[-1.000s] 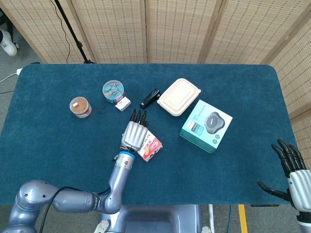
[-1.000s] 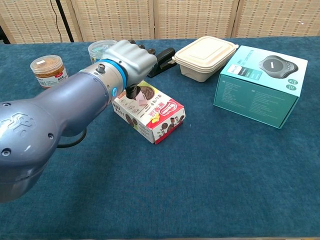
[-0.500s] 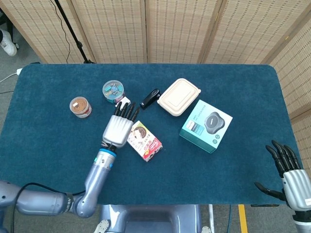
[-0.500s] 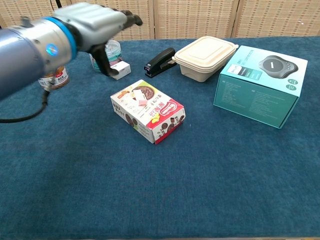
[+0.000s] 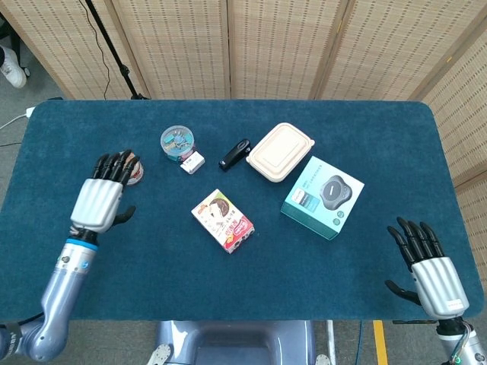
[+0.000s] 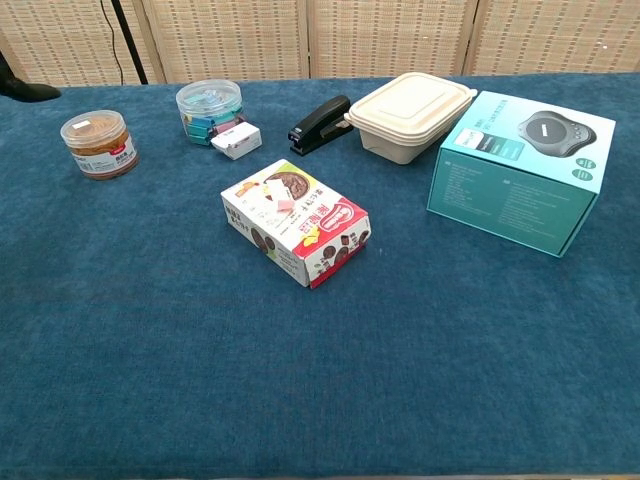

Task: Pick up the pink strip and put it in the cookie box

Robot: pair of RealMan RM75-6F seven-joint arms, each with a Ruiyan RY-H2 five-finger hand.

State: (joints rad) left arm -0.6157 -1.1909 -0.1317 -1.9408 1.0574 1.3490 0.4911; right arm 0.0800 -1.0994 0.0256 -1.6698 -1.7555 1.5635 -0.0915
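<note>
Blue-covered bench [image 5: 228, 304] carrying everything. Teal carton [image 5: 323, 197] at right, beige lidded container [image 5: 280, 152] behind it.

Left robot hand [image 5: 102, 199] over bench's left side, fingers spread, holding nothing, fingertips beside brown-filled jar [image 6: 98, 144]. Right robot hand [image 5: 428, 268] near front right corner, fingers likewise spread and empty. Neither clearly visible in chest view.

Cookie box [image 6: 296, 225] near centre, lying flat, long axis diagonal from rear-left to front-right. Black stapler [image 6: 319, 124], clear tub of clips [image 6: 209, 106] and small white box [image 6: 237, 140] behind it.

Pink strip [image 6: 276, 196] resting on top of cookie box, at its rear-left end, running roughly along box's long axis. Whether lying on printed lid or through an opening: cannot tell.

Key relation: strip and box lie to right of left robot hand, well apart from it; right robot hand farther off still, with teal carton roughly between. Left robot hand nearer, but right one likelier for any further reach. Placement judged probably complete or close to it.
</note>
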